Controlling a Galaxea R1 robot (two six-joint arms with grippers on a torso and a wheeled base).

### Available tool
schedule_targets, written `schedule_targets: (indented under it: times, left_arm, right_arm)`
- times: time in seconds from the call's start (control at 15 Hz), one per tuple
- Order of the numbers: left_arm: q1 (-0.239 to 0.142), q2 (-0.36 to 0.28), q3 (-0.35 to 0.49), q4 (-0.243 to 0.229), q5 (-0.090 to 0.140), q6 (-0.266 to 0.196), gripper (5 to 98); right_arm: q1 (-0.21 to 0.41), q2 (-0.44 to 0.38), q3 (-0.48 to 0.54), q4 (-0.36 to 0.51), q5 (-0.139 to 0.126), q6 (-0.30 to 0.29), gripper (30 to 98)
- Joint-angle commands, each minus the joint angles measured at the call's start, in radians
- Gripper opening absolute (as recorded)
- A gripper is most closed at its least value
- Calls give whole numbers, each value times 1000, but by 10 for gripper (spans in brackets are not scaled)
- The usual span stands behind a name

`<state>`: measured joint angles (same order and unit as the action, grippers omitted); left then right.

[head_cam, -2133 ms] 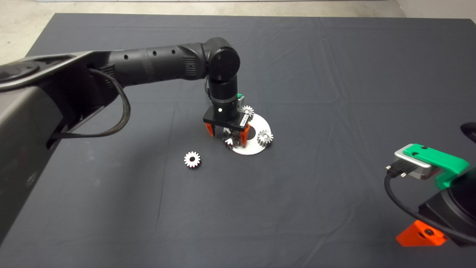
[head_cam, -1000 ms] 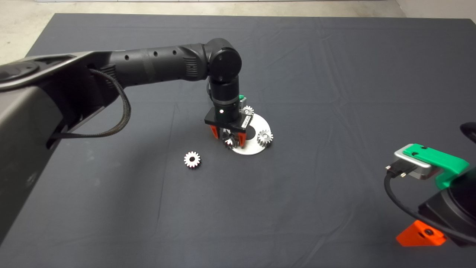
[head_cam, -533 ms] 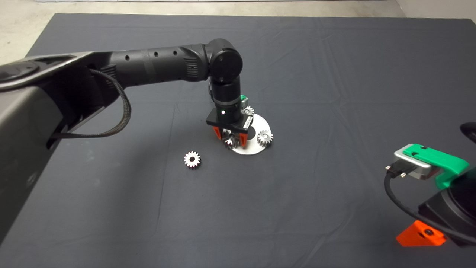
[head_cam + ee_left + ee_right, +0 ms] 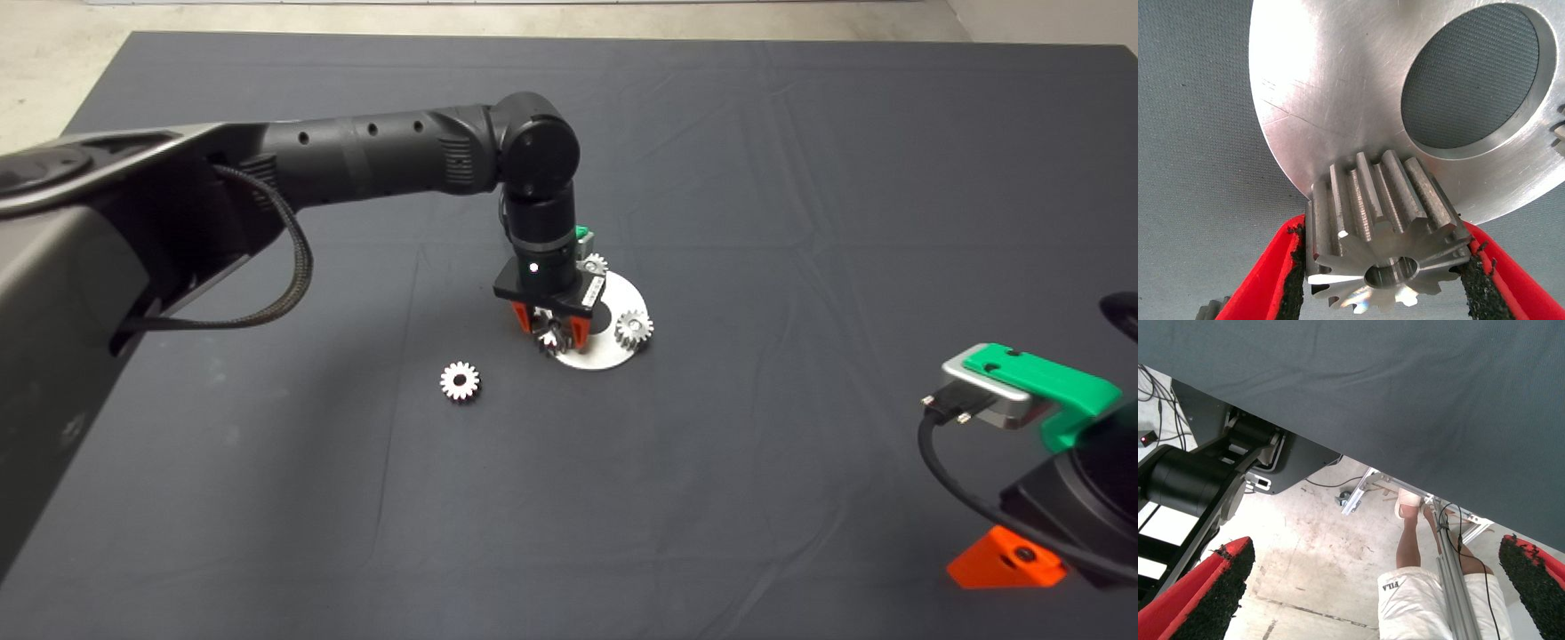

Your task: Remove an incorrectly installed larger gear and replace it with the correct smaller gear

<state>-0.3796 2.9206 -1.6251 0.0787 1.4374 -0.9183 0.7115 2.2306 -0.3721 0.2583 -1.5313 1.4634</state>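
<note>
On the dark mat [image 4: 800, 222] lay a round silver plate [image 4: 613, 356] with a big hole through its middle. Three gears sat on it: one at the far edge [image 4: 594, 263], one at the right edge [image 4: 633, 328], and the larger gear [image 4: 551, 339] at the near-left edge. The left gripper [image 4: 552, 332] stood straight down over that larger gear, its red fingers [image 4: 1271, 273] narrowed until the black pads pressed the teeth on both sides, the gear resting on the plate's rim. The wrist and arm above it hid part of the plate and the far gear from overhead. The smaller gear [image 4: 460, 380] lay flat on the mat by itself, well apart to the left of the plate. The right gripper [image 4: 1371, 587] waited at the lower right edge, fingers spread wide, with a person's leg [image 4: 1411, 540] on the floor beyond.
</note>
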Motion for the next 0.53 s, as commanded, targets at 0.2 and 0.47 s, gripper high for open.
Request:
schedule_targets:
  times: [0.2, 0.47]
  left_arm:
    - [-19, 5, 13, -16, -19, 4, 492]
    - [-21, 2, 47, -16, -18, 1, 475]
  right_arm:
    - [8, 4, 4, -27, -102, -2, 968]
    - [6, 4, 4, -27, -102, -2, 968]
